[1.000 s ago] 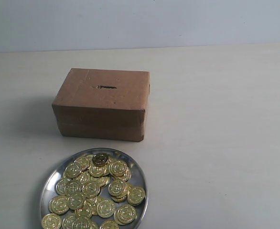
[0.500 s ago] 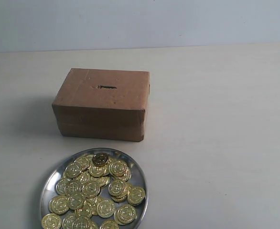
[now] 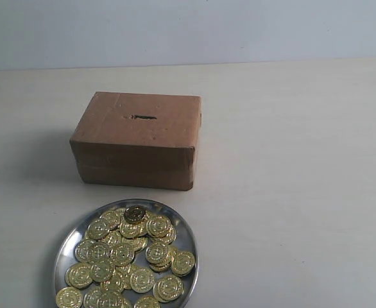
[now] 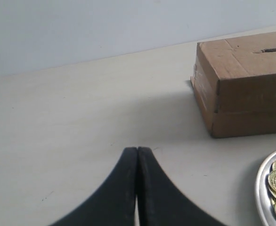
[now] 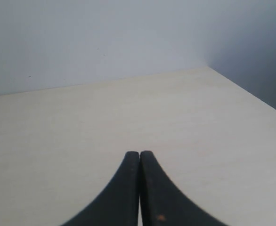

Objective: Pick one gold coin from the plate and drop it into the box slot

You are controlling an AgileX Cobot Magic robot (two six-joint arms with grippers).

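So the cardboard box (image 3: 136, 138) sits on the pale bench (image 3: 290, 192) left of the middle in the exterior view, long side running across the picture, with its right end turned a touch toward the camera. The slot (image 3: 142, 117) is cut in the top face, about the middle. It's a short dark slit with its long axis left to right, in line with the box's long edges (the edges look a bit ragged).

The plate (image 3: 192, 247) lies flat just in front of the box, nearer the camera, with a strip of bare bench between the two. Its lower edge is cut off by the frame. It's heaped with gold coins (image 3: 120, 253), all lying flat or overlapping, and one darker coin (image 3: 135, 213) sits on top at the side nearest the box.

Neither arm shows in the exterior view. The left pincer (image 4: 137, 151) has its two black fingers pressed together with nothing between them. It hangs over bare bench, with the box and the plate rim off to one side and well apart from it. The right pincer (image 5: 139, 154) is likewise closed and empty, over empty bench facing the grey wall (image 5: 105, 37).

Compared with a second ago: nothing differs, box, plate and every coin are in the same spots.
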